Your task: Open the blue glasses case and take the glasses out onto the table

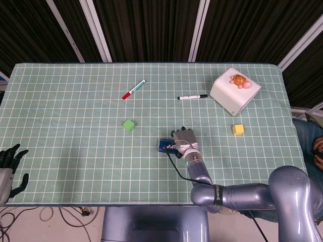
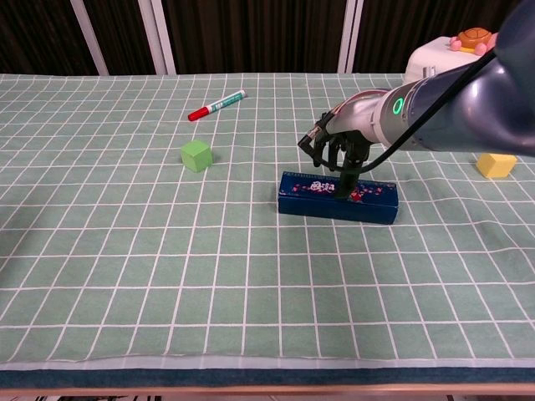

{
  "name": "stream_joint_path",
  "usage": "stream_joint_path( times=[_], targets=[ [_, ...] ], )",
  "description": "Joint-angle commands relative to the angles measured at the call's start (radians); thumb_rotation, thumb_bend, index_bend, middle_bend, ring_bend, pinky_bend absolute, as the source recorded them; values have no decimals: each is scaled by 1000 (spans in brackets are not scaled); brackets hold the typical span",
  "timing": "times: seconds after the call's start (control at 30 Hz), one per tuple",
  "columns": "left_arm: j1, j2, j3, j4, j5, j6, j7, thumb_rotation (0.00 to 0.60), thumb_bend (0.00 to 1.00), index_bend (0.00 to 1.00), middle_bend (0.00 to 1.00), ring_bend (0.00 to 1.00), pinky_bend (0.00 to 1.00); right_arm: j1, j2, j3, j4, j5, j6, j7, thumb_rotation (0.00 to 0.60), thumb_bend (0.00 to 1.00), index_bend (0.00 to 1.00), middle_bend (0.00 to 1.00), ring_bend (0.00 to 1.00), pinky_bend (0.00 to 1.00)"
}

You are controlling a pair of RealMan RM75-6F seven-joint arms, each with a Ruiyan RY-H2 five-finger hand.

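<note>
The blue glasses case (image 2: 338,197) lies flat and closed, near the green cube (image 2: 196,155). The right hand (image 2: 338,144) sits over it, fingers (image 2: 345,177) pointing down with one touching the lid, not grasping. The left hand (image 1: 9,166) rests far away, fingers spread.

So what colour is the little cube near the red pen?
The little cube is green. It shows best in the chest view.

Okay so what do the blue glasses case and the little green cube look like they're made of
The blue glasses case looks like a hard shell, perhaps printed plastic or tin: crisp edges, a slight sheen, a printed pattern on the lid. The green cube looks matte, maybe foam or painted wood: flat colour, no glare.
</note>
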Motion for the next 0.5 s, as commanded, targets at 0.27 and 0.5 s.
stream_joint_path(
  times=[0.27,0.5],
  targets=[
    [-2,2,-1,-2,-10,-8,-6,600,469,125,0,0,21,-1,-48,18,39,3,-2,-12,600,371,261,270,103,233],
    [-3,5,-1,-6,-14,-12,-10,600,470,125,0,0,21,-3,-54,29,30,3,-6,-22,600,381,261,279,103,233]
  ],
)
